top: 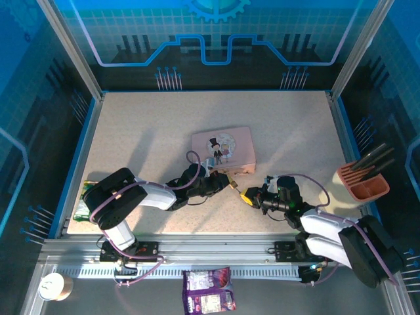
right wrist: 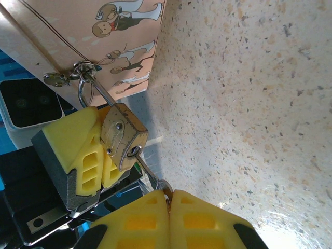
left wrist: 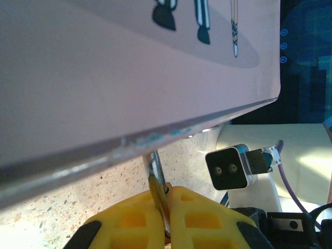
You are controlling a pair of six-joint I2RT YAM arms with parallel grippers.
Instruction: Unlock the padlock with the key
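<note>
One padlock [right wrist: 123, 136] and one key [right wrist: 149, 175] were seen just off the near corner of one pink tin [top: 222, 146], above the speckled surface [right wrist: 249, 104]. The squarish brass body was clamped by the closed left gripper [left wrist: 166, 199], and the thin silver shackle [right wrist: 101, 91] was hooked onto the tin's edge. The slim key, its tip at the keyhole, was pinched by the closed right gripper [right wrist: 169, 199].

The small brass-gold squarish padlock [right wrist: 123, 136] hangs tilted at the near right corner of the pink rectangular tin [right wrist: 104, 31], its thin silver shackle looped through the tin's ring. The thin silver-grey metal key [right wrist: 150, 174] sits in its keyhole, pointing right and near.
</note>
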